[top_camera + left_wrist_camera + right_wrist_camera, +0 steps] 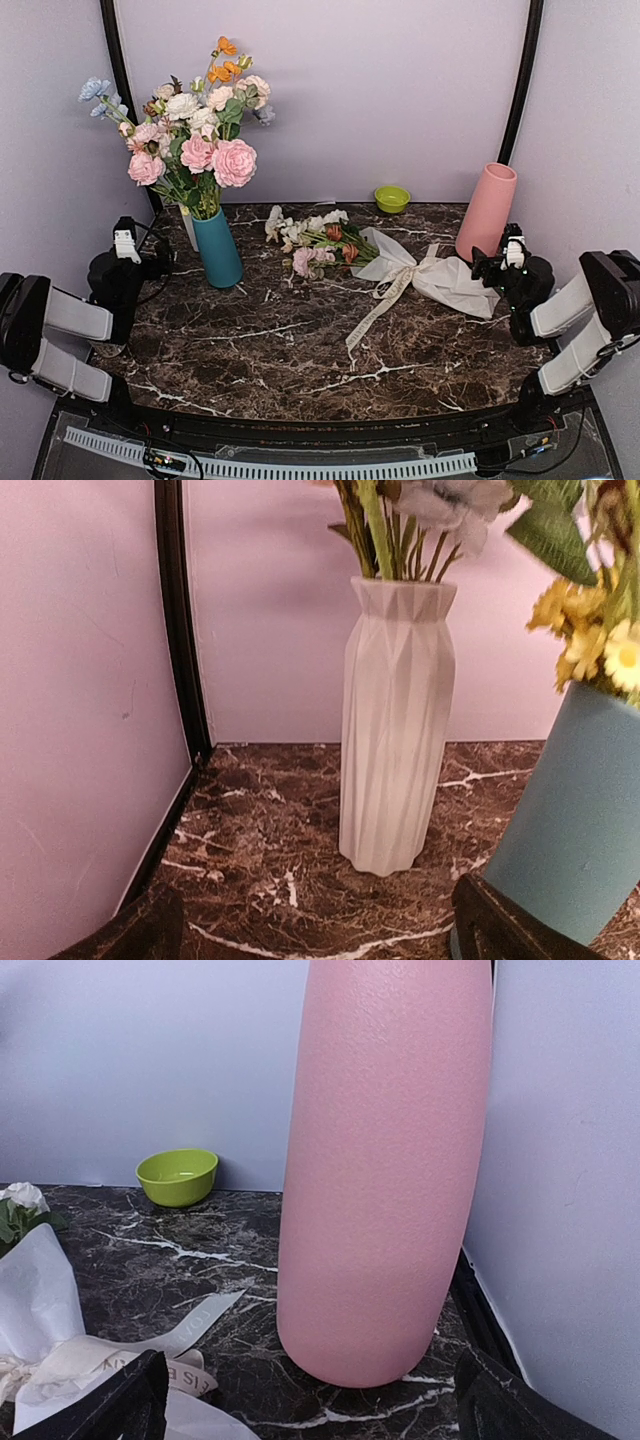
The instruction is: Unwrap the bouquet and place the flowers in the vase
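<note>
The bouquet (pixel 330 248) lies on its side mid-table, with the flowers (pixel 305 240) pointing left. Its cream paper (pixel 445 280) and ribbon bow (pixel 408 272) spread to the right. The tall salmon-pink vase (pixel 487 210) stands upright at the back right. My right gripper (pixel 497 258) is open just in front of it, touching nothing. In the right wrist view the vase (pixel 385 1170) fills the middle above my open gripper (pixel 310 1415), with the ribbon (pixel 120 1355) and paper (pixel 35 1300) at lower left. My left gripper (pixel 148 262) is open at the far left, empty.
A teal-blue vase (pixel 218 248) holding a big mixed arrangement (pixel 195 130) stands at the back left. A white faceted vase (pixel 397 730) is right behind it. The left gripper (pixel 320 942) faces both, with the teal vase (pixel 575 820) close on its right. A green bowl (pixel 392 198) sits by the back wall.
</note>
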You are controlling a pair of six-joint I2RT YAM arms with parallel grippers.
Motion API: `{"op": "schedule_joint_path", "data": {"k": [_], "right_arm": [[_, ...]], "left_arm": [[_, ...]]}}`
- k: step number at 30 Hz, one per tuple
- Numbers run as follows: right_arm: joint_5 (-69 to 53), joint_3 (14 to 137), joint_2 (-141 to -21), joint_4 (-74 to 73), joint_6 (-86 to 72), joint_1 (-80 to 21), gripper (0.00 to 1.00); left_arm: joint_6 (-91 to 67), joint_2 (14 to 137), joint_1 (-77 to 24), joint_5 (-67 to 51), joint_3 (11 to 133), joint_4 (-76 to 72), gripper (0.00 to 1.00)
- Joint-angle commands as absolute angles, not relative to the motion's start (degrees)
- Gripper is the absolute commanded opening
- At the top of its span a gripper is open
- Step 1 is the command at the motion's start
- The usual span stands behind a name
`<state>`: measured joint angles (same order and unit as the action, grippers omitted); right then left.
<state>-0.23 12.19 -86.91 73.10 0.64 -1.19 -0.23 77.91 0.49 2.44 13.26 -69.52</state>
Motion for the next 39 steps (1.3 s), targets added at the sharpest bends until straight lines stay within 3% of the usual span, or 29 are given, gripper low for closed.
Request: {"op": "schedule_joint_path", "data": {"k": [1, 5, 19, 28, 31, 34, 39], "right_arm": [[-1.1, 12.0, -81.4, 71.5, 2.7, -2.4, 0.99], [-0.6, 11.7, -73.3, 65.5, 3.0, -3.3, 0.99], [1.6, 24.7, -49.1, 22.6, 4.9, -12.9, 0.99], [-8.6, 40.6, -49.3, 1.1, -6.4, -14.0, 0.99], [-10.6, 43.6, -49.5, 1.2, -19.7, -14.0, 0.99], [-16.6, 44.3, -49.3, 1.2, -21.3, -13.9, 0.99], [-26.0, 44.5, -54.3, 3.1, -22.7, -14.0, 0.99]], "left_arm": [[1.4, 69.4, 0.8, 0.7, 12.7, -61.9, 0.96], [0.9, 61.0, 0.8, -0.6, 12.6, -53.9, 0.96], [-9.2, 35.0, 0.8, 0.0, 16.1, -17.8, 0.99], [-20.7, 35.6, 0.8, -2.5, 27.7, 5.8, 0.99], [-22.6, 36.4, 0.8, -5.4, 31.5, 11.2, 0.99], [-19.7, 37.4, 0.8, -10.3, 34.6, 14.4, 0.99], [-22.7, 34.4, 0.8, -6.8, 36.0, 19.1, 0.99]]}}
